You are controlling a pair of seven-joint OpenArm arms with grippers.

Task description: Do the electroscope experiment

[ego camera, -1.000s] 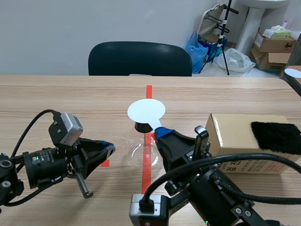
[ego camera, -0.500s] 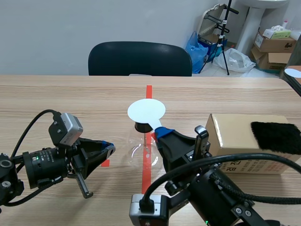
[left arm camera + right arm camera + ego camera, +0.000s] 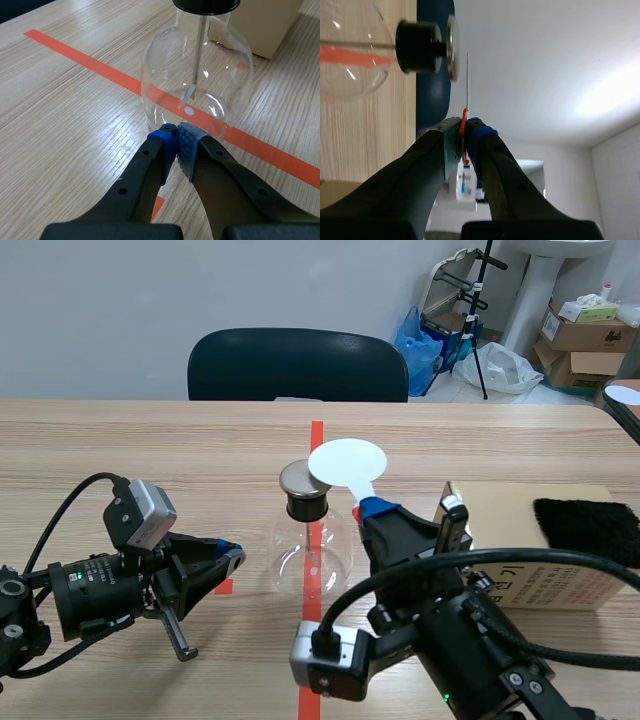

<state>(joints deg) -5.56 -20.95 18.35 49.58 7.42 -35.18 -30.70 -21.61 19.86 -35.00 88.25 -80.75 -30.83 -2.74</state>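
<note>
Right gripper (image 3: pixel 375 508): is pinching the white disc (image 3: pixel 347 461), holding it just beside the metal cap (image 3: pixel 296 478), at its 2 o'clock.
Left gripper (image 3: pixel 177 137): is lying pressed together, empty, near the flask (image 3: pixel 312 552).
Remaining: probably moving the disc away from the cap.

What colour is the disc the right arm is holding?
White. The disc shows best in the scene view.

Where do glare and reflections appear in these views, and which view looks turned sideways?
Left wrist view: glints on the glass flask, sheen on the table. Scene view: even light, faint flask reflections. Right wrist view: turned sideways, washed-out bright background, white disc edge-on.
</note>
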